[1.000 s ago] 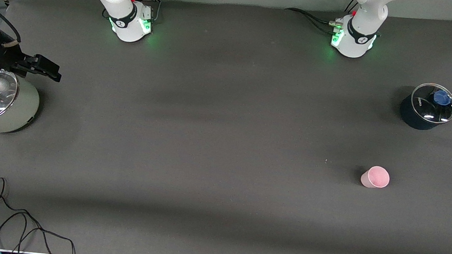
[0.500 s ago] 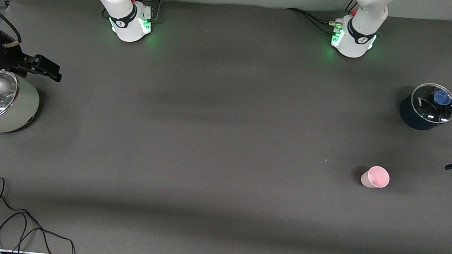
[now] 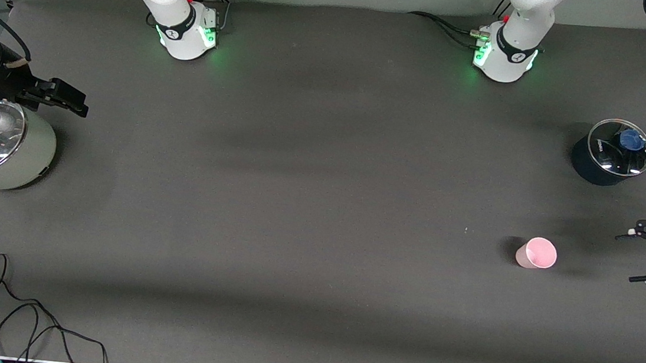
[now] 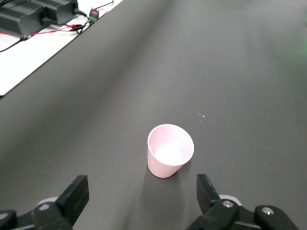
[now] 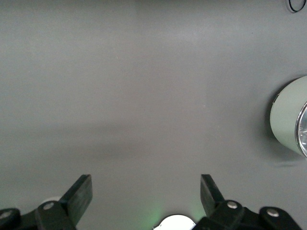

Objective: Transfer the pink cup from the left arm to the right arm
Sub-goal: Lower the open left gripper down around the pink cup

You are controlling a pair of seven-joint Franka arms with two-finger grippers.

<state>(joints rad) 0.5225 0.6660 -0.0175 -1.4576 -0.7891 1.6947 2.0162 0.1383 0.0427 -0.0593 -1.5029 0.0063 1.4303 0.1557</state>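
Note:
The pink cup (image 3: 536,253) stands upright and alone on the dark table, mouth up, toward the left arm's end. My left gripper (image 3: 631,258) is open and empty. It hangs well above the table beside the cup, farther toward the left arm's end, with a gap between them. In the left wrist view the cup (image 4: 169,155) sits ahead of the open left gripper (image 4: 141,191), outside the jaws. My right gripper (image 3: 23,107) is open and empty and waits over the pale green pot. In the right wrist view the right gripper (image 5: 145,189) shows bare table and a piece of a white arm's base between its jaws.
A dark blue pot (image 3: 597,163) with a glass lid and a blue handle stands farther from the front camera than the cup. A pale green pot (image 3: 35,154) with a glass lid stands at the right arm's end; it also shows in the right wrist view (image 5: 288,117). A black cable (image 3: 20,312) lies near the front edge.
My left gripper has come in from the table's end toward the pink cup, staying open. The cup and the right arm have not moved.

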